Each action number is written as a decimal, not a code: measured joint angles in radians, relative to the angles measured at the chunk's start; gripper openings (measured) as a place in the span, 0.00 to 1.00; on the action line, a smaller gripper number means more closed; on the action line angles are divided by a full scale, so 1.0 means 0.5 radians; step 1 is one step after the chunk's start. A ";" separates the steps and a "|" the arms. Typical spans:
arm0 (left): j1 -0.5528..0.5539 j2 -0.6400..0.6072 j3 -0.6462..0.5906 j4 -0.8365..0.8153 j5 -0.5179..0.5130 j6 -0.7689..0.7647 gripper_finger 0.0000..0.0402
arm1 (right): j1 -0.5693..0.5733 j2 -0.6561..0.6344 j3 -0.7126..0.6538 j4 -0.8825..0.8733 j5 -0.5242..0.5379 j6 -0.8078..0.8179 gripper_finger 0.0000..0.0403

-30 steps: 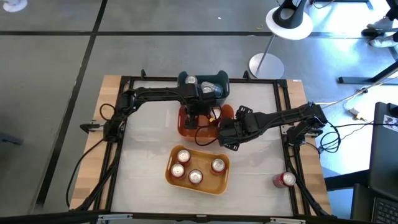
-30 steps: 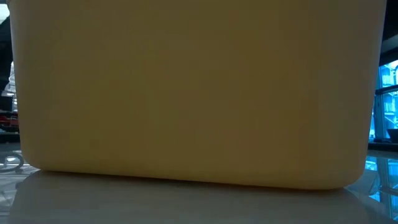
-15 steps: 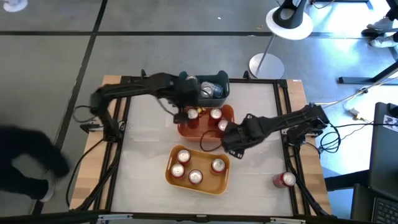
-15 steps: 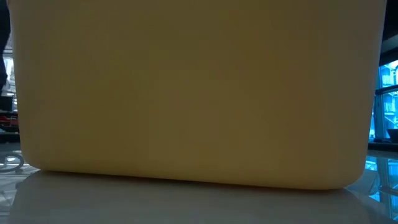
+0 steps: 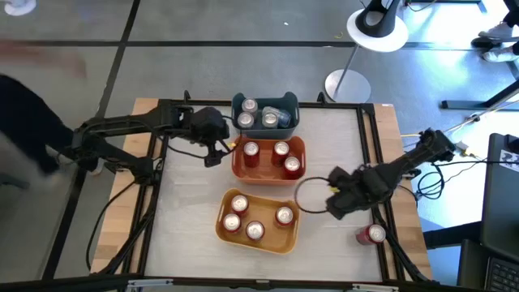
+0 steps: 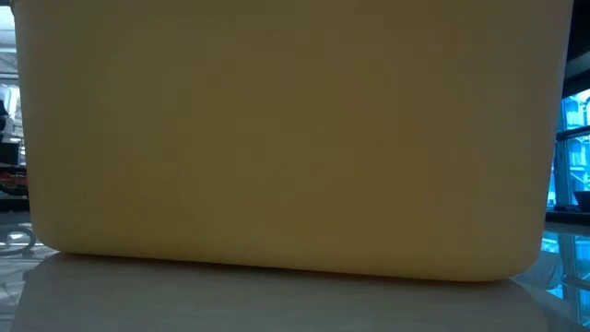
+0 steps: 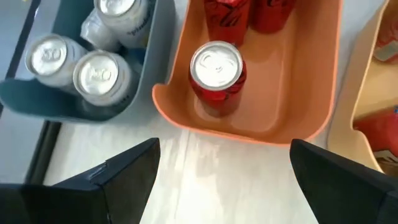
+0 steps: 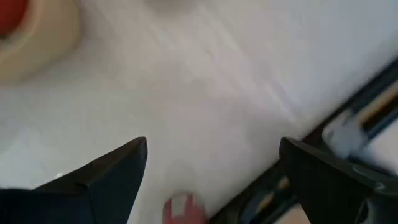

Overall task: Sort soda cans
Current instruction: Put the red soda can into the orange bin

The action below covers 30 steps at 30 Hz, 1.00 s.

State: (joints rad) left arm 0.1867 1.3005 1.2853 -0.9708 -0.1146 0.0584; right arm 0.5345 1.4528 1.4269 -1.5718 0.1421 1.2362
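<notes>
Three bins stand mid-table. A blue-grey bin [image 5: 266,113] at the far side holds silver cans [image 7: 99,73]. An orange bin [image 5: 269,172] holds three red cans [image 5: 280,149]. A yellow bin [image 5: 258,242] holds several red cans [image 5: 238,203]. One red can [image 5: 371,234] rests on the table by the right near corner and also shows in the right wrist view [image 8: 184,209]. My left gripper [image 5: 214,155] is open and empty, left of the orange bin; its wrist view [image 7: 224,180] looks at the nearest red can [image 7: 217,74]. My right gripper [image 5: 333,206] is open and empty, between the yellow bin and the lone can.
The yellow bin's wall [image 6: 295,138] fills the low view. A black frame rail [image 5: 388,219] runs along the table's right edge, close to the lone can. A person [image 5: 24,113] shows beyond the table's left side. A lamp base [image 5: 347,85] stands behind the far edge.
My left gripper has drawn back from over the orange bin toward the table's left edge. My right gripper has gone from the orange bin toward the table's right and near edges, toward the lone red can. The person on the left has moved.
</notes>
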 joint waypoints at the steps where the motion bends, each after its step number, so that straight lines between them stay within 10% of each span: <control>1: 0.000 -0.019 -0.044 0.031 0.000 -0.015 0.86 | 0.035 -0.038 -0.057 0.001 -0.057 0.083 0.90; 13: -0.045 -0.067 -0.217 0.205 0.001 -0.053 0.86 | 0.470 -0.114 -0.358 0.015 -0.686 0.709 0.90; 30: -0.100 -0.067 -0.217 0.199 0.001 -0.051 0.86 | 0.944 -0.113 -0.576 0.556 -0.811 1.299 0.90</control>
State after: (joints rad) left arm 0.1368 1.2671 1.1770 -0.8712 -0.1143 0.0330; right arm 1.0064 1.3961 1.1387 -1.2937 -0.2635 1.8858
